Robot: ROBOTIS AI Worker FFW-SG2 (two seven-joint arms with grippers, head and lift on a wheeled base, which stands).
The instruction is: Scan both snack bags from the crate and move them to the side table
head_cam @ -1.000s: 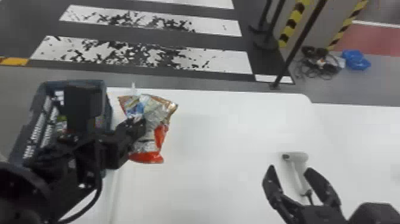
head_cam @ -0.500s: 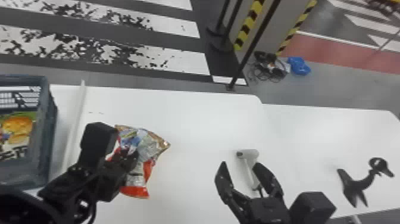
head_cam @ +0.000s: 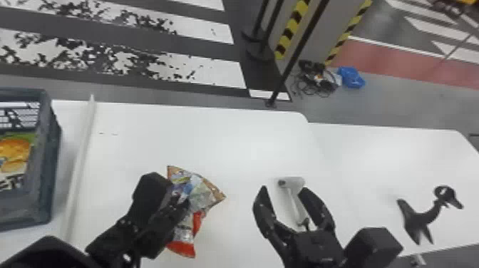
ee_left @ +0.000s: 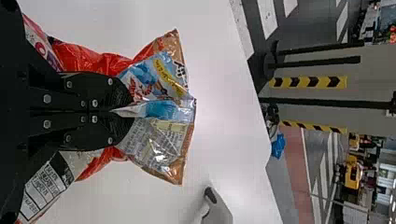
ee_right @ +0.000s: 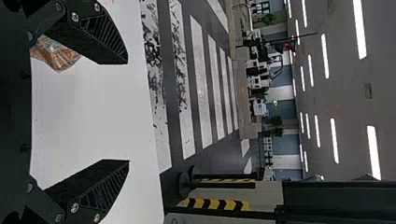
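My left gripper (head_cam: 185, 206) has the red-and-silver snack bag (head_cam: 205, 194) pinched shut between its fingers, over the worktop (head_cam: 214, 142) and well in from its far edge. The other bag (head_cam: 14, 153) sits inside the crate (head_cam: 53, 171), past the pale strip (head_cam: 79, 167) on the left. My right gripper (head_cam: 283, 189) is spread wide near the white scanner (head_cam: 296, 183), holding nothing.
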